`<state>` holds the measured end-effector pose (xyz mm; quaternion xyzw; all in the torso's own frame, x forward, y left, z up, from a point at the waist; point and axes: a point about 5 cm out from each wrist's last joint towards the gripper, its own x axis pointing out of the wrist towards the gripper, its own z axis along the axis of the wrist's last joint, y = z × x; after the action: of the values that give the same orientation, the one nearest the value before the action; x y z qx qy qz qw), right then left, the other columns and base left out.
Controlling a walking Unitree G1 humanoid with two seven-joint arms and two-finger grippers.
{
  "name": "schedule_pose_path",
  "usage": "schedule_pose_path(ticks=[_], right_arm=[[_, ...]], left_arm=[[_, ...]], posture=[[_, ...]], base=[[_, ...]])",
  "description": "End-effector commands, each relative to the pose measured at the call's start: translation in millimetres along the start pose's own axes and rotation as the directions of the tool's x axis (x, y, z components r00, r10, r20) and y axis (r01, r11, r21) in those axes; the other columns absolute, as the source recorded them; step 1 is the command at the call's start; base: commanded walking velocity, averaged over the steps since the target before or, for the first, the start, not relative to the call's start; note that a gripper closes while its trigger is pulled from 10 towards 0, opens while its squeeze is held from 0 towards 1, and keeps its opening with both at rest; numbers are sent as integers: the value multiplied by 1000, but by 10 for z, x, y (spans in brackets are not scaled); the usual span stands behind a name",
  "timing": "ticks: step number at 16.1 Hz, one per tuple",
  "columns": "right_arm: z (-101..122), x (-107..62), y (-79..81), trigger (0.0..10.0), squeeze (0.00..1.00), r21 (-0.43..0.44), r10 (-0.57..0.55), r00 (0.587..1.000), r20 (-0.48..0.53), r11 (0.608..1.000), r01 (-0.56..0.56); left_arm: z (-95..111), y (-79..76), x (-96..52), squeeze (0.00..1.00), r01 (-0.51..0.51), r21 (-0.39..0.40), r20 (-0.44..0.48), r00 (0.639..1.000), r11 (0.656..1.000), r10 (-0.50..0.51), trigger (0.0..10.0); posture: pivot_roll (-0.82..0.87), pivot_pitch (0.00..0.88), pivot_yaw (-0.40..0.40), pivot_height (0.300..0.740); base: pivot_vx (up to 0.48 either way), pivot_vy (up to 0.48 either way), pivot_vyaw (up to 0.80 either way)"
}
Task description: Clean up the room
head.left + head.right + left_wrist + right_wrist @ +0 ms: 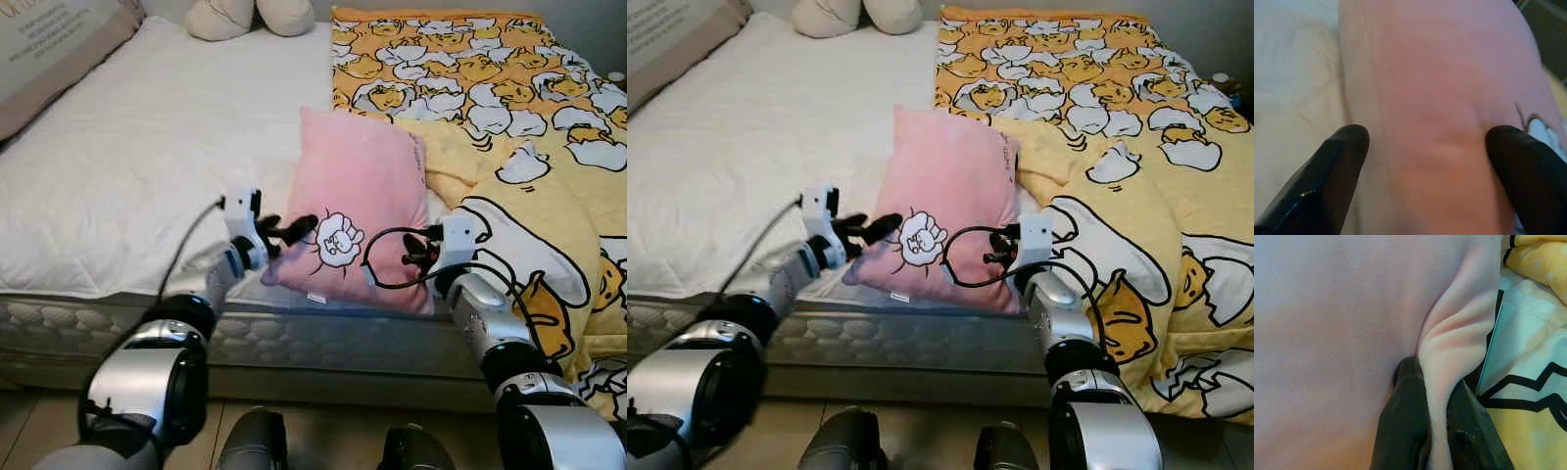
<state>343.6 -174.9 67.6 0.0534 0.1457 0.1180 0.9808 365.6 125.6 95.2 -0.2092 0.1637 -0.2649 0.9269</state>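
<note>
A pink pillow [358, 186] with a white cartoon patch lies tilted near the front edge of the bed, its right side against the yellow duvet. My left gripper [292, 232] is at the pillow's lower left corner. In the left wrist view its two black fingers [1337, 161] stand wide open with the pillow's [1440, 98] edge between them. My right gripper [419, 257] is at the pillow's right edge. In the right wrist view that gripper [1432, 387] is shut on a pinched fold of the pink fabric [1454, 342].
A yellow duvet [509, 108] with egg cartoons covers the right half of the bed and hangs over the front. The left half is bare white sheet [137, 157]. Beige cushions [245, 15] lie at the far end. The mattress edge [294, 338] runs below my arms.
</note>
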Motion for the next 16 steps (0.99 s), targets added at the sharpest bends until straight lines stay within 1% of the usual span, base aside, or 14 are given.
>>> schedule_pose_path(ticks=[1, 2, 3, 5, 6, 7, 8, 10, 11, 12, 13, 14, 15, 16], right_arm=[[87, 17, 3, 0, 0, -19, 8, 1000, 14, 1000, -8], [84, 19, 11, 0, 0, -18, 11, 1000, 13, 1000, -11], [76, 27, 38, 0, 0, -14, 18, 1000, 11, 1000, -18], [55, 38, 93, 0, 0, -7, 32, 999, 7, 999, -32], [41, 47, 130, 0, 0, -1, 41, 999, 5, 999, -41], [33, 55, 160, 0, 0, 3, 49, 999, 3, 999, -49], [29, 58, 177, 0, 0, 4, 55, 999, 3, 999, -55], [31, 59, 176, 0, 0, 5, 56, 998, 3, 998, -56], [38, 59, 165, 0, 0, 7, 53, 999, 5, 999, -53], [44, 59, 155, 0, 0, 9, 49, 999, 7, 999, -50], [50, 59, 150, 0, 0, 11, 47, 999, 11, 999, -47], [53, 59, 151, 0, 0, 14, 47, 999, 15, 999, -47], [53, 57, 147, 0, 0, 26, 45, 999, 18, 999, -46], [55, 56, 141, 0, 0, 38, 43, 999, 20, 998, -44]], left_arm=[[-8, -30, 21, 1000, 14, -74, 17, 1000, 997, -13, 10000], [-3, -55, 38, 1000, 24, -105, 32, 999, 994, -20, 10000], [16, -117, 79, 1000, 46, -147, 60, 997, 988, -38, 10000], [-44, -209, 130, 1000, 69, -92, 30, 997, 993, -66, 10000], [-103, -244, 155, 1000, 57, -42, -7, 998, 998, -57, 10000], [-139, -248, 162, 0, 35, -28, -19, 999, 999, -35, 10000], [-150, -249, 165, 0, 25, -43, -9, 1000, 999, -26, 0], [-155, -261, 167, 0, 36, -61, 8, 999, 998, -36, 0], [-159, -249, 165, 0, 18, -89, 16, 1000, 996, -17, 0], [-153, -249, 165, 0, 22, -144, 34, 999, 989, -18, 0], [-85, -216, 154, 0, 23, -297, 110, 994, 955, 10, 0], [-47, -159, 129, 0, 12, -394, 156, 986, 919, 54, 0], [-56, -140, 113, 0, 15, -430, 179, 981, 903, 69, 0], [-92, -172, 118, 0, 35, -410, 180, 983, 911, 44, 0]], posture=[[-76, 11, 51, 672], [-76, 12, 49, 672], [-76, 13, 46, 672], [-71, 14, 42, 672], [-69, 15, 41, 672], [-68, 15, 43, 672], [-68, 16, 43, 672], [-67, 15, 46, 672], [-65, 13, 49, 672], [-65, 11, 49, 672], [-65, 8, 53, 672], [-65, 3, 57, 672], [-65, 1, 56, 672], [-64, 0, 54, 672]], base=[[0, 0, 0], [0, 0, 0], [0, 0, 0], [0, 0, 0], [0, 0, 0], [0, 0, 0], [0, 0, 0], [0, 0, 0], [0, 0, 0], [0, 0, 0], [0, 0, 0], [0, 0, 0], [0, 0, 0], [0, 0, 0]])
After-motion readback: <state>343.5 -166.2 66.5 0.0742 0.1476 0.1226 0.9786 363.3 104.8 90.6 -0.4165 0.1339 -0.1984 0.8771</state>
